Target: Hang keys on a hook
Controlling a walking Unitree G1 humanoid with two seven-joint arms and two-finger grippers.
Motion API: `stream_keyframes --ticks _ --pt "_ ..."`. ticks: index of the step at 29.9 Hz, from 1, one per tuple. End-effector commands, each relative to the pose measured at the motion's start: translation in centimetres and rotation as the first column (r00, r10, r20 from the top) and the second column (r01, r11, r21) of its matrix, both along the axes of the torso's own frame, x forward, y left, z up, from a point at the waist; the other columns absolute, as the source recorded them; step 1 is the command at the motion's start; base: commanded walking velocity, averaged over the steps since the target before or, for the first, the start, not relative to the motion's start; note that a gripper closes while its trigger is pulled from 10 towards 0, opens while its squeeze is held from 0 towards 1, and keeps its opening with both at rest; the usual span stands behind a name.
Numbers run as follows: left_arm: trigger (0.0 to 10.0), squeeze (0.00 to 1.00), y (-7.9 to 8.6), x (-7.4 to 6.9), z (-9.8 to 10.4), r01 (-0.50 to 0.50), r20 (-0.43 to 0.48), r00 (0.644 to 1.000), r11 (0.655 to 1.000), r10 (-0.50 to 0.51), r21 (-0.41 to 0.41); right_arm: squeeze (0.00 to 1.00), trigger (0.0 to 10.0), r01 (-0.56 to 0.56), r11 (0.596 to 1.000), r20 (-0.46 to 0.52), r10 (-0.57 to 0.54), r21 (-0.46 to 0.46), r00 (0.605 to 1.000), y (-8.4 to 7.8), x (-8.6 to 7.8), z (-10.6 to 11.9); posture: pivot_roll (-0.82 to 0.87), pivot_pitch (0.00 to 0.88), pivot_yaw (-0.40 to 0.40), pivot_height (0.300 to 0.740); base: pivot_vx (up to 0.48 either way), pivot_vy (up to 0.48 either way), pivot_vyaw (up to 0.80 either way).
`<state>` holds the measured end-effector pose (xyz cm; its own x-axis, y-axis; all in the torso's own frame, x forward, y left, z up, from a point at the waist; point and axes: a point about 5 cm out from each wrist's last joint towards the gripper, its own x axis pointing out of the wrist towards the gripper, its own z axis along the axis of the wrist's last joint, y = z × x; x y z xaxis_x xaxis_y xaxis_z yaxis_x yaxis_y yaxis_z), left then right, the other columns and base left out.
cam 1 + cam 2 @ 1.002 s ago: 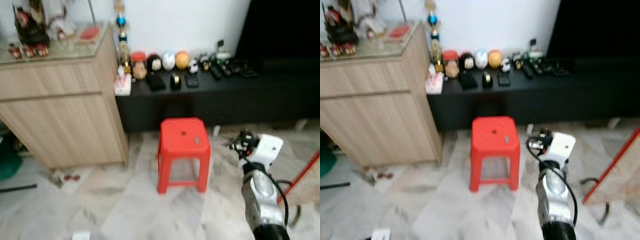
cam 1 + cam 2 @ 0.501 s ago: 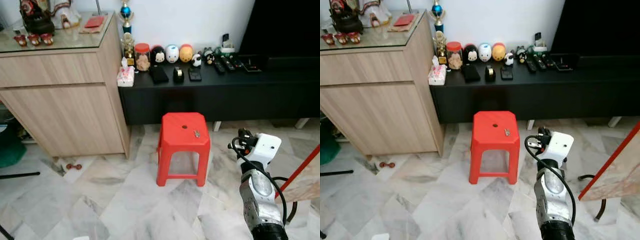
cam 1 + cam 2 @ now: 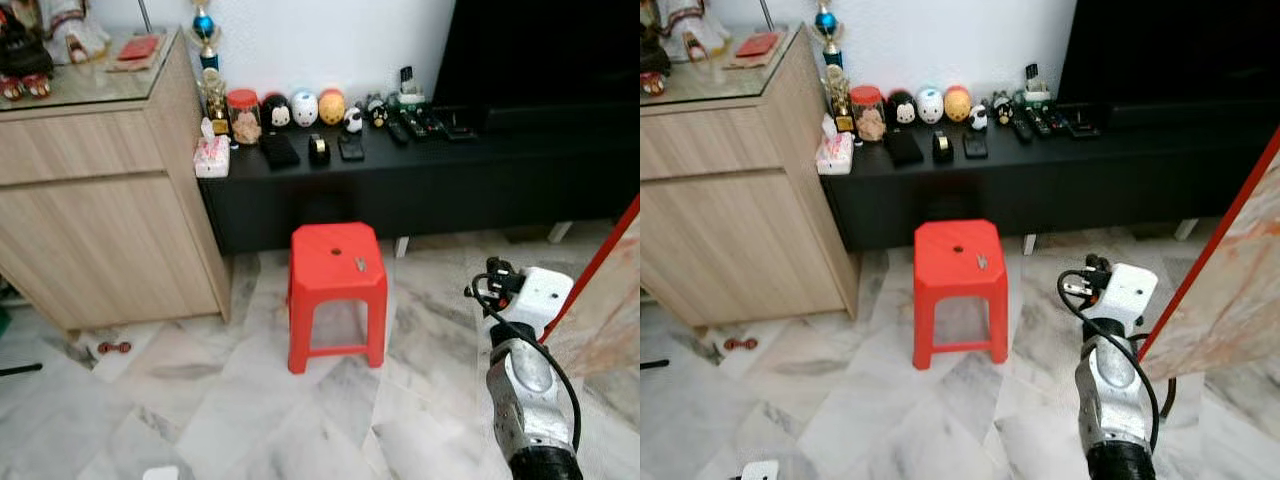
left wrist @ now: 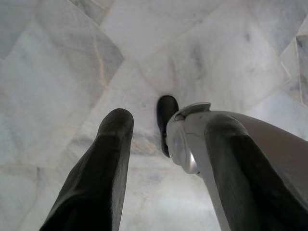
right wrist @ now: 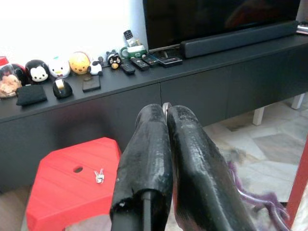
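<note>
Keys (image 5: 99,175) are lying near the red stool's (image 3: 335,262) right edge, ahead-left of the nearer, right hand (image 5: 166,120), clenched on a small metal thing.

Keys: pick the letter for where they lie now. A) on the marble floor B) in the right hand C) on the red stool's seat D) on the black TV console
C: the keys lie on the red stool, near its centre hole; the right hand is shut on a small metal thing.

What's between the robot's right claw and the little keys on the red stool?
Nothing. In the right wrist view, the shut right claw points to the right of the keys on the red stool, with just bare stool top and air between.
</note>
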<state>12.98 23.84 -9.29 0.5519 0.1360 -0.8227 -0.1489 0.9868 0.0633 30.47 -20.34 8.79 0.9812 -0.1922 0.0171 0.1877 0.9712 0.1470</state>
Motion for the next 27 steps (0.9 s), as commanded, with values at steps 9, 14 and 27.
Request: stream_keyframes --ticks 9,14,27 --pt "10.0 0.0 -0.06 -0.41 -0.18 0.027 -0.027 0.999 1.0 -0.027 0.001 0.0 10.0 -0.004 1.0 0.015 0.004 -0.007 1.0 0.18 0.13 0.38 -0.07 0.007 -0.018 0.74 0.0 -0.394 0.0" --pt "10.0 0.0 -0.06 -0.4 -0.18 0.028 -0.027 0.999 1.0 -0.028 -0.001 0.0 10.0 -0.002 1.0 0.015 0.002 -0.008 1.0 0.18 0.15 0.4 -0.07 0.006 -0.019 0.74 0.0 -0.395 0.0" --pt "10.0 0.0 -0.01 -0.46 -0.18 0.04 -0.03 0.999 0.999 -0.04 0.0 0.0 10.0 0.016 1.0 0.018 -0.016 -0.012 1.0 0.05 0.19 0.38 -0.07 0.0 -0.01 0.74 0.0 -0.4 0.0"
